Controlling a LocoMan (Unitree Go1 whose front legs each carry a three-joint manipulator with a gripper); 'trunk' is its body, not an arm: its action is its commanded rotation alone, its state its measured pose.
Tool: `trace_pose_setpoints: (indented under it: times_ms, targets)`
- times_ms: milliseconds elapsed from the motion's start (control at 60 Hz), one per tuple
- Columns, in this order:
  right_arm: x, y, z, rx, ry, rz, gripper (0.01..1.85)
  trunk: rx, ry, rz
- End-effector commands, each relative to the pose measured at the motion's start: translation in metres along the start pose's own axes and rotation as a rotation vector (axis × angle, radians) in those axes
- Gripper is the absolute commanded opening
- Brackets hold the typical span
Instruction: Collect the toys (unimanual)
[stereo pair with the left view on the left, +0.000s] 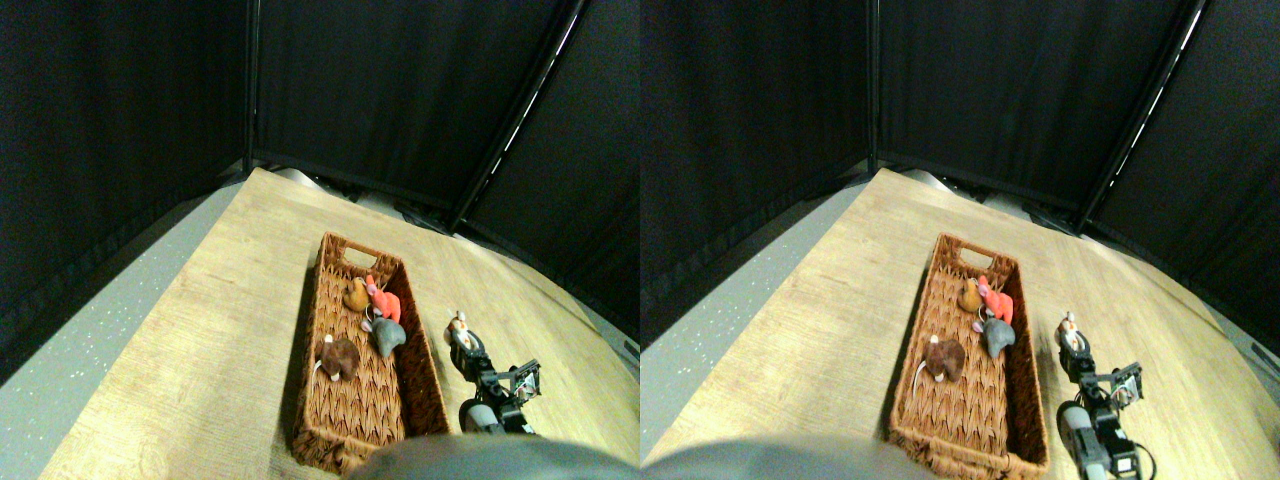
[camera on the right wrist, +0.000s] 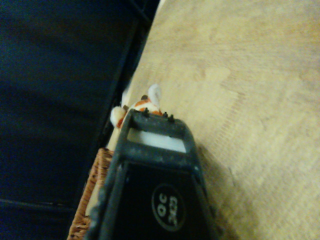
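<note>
Four toys (stereo pair with the left view on the left: 362, 320) already in basket (stereo pair with the left view on the left: 345, 440); a fifth, orange-and-white (stereo pair with the left view on the left: 458, 322), at tip of claw (stereo pair with the left view on the left: 464, 340) just right of the basket, above counter (stereo pair with the left view on the left: 220, 330). Grip state impossible to tell. Drop into basket apparently still pending.

It looks like a lab test area: black curtains (stereo pair with the left view on the left: 400, 90) on dark poles (stereo pair with the left view on the left: 515, 120) enclose a wooden tabletop, with speckled grey floor (stereo pair with the left view on the left: 90, 370) at 9 o'clock.

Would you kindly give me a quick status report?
Right gripper at orange-and-white toy, right of basket; grip unclear. Four toys in basket: orange, red, grey, brown. Nothing in the way.
</note>
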Motion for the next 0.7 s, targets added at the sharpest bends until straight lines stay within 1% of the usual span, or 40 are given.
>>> trace_pose_setpoints:
  times_ms: [17, 50, 67, 117, 133, 150, 217, 267, 300, 367, 417, 450, 500, 533, 567, 583, 617, 650, 700]
  targets:
    - [-0.002, 0.027, 0.004, -0.020, 0.013, 0.114, 0.06, -0.010, 0.006, 0.003]
    - [-0.003, 0.035, 0.003, -0.029, 0.004, 0.127, 0.06, -0.010, 0.006, 0.003]
    - [-0.004, 0.039, 0.003, -0.028, 0.010, 0.134, 0.06, -0.012, 0.002, 0.004]
    - [-0.004, 0.042, 0.002, -0.029, 0.018, 0.143, 0.06, -0.012, 0.002, 0.004]
    - [-0.006, 0.048, 0.001, -0.027, 0.026, 0.159, 0.06, -0.018, -0.002, 0.006]
    - [-0.007, 0.051, 0.000, -0.036, 0.026, 0.162, 0.06, -0.018, -0.002, 0.006]
    - [-0.007, 0.060, -0.004, -0.056, 0.042, 0.178, 0.06, -0.023, -0.004, 0.012]
    - [-0.010, 0.068, -0.010, -0.072, 0.054, 0.182, 0.06, -0.027, -0.008, 0.016]
    - [-0.010, 0.071, -0.012, -0.067, 0.060, 0.186, 0.06, -0.034, -0.014, 0.020]
    - [-0.011, 0.080, -0.021, -0.072, 0.109, 0.207, 0.06, -0.042, -0.018, 0.026]
    - [-0.011, 0.085, -0.024, -0.067, 0.110, 0.208, 0.06, -0.049, -0.024, 0.032]
    - [-0.012, 0.089, -0.029, -0.076, 0.132, 0.222, 0.06, -0.055, -0.027, 0.037]
    - [-0.013, 0.092, -0.034, -0.087, 0.133, 0.223, 0.06, -0.062, -0.031, 0.044]
    - [-0.014, 0.096, -0.038, -0.137, 0.148, 0.266, 0.06, -0.067, -0.033, 0.048]
    - [-0.015, 0.097, -0.040, -0.126, 0.152, 0.260, 0.06, -0.072, -0.036, 0.052]
    - [-0.016, 0.100, -0.044, -0.105, 0.172, 0.261, 0.06, -0.075, -0.036, 0.055]
    - [-0.017, 0.102, -0.046, -0.100, 0.180, 0.261, 0.06, -0.081, -0.038, 0.059]
    - [-0.018, 0.104, -0.050, -0.097, 0.189, 0.260, 0.06, -0.088, -0.044, 0.065]
    - [-0.019, 0.106, -0.054, -0.088, 0.208, 0.263, 0.06, -0.094, -0.047, 0.069]
